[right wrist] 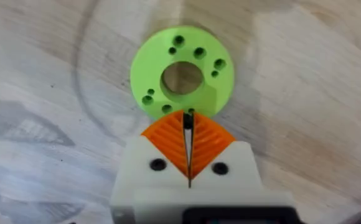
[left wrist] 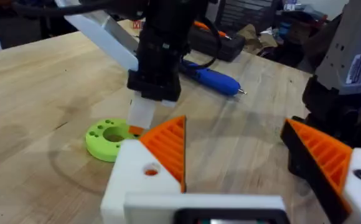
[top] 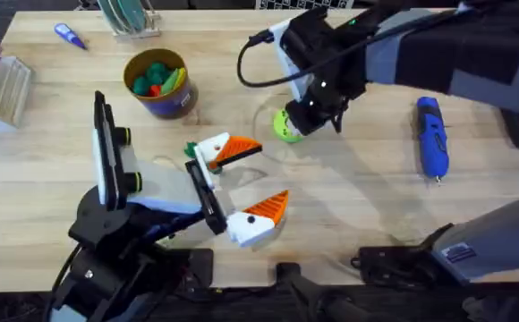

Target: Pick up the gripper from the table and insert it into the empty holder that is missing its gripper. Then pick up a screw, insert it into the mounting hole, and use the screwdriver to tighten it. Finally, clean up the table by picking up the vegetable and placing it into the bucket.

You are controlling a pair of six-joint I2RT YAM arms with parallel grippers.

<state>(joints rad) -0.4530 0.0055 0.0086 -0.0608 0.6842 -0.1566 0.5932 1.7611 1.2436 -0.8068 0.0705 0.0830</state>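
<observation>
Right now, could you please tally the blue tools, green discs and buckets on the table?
Blue tools: 2, screwdriver and marker
Green disc: 1
Bucket: 1
Total: 4

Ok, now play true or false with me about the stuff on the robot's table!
1. The green disc has a big hole in its middle. True.
2. The right gripper is holding the blue screwdriver. False: the screwdriver lies on the table, off to the side, and the gripper is at the edge of the green disc.
3. The left gripper is open. True: its two orange tips are far apart.
4. The yellow bucket is empty. False: green and red toys are inside it.
5. The right gripper's orange tips are pressed together. True.
</observation>
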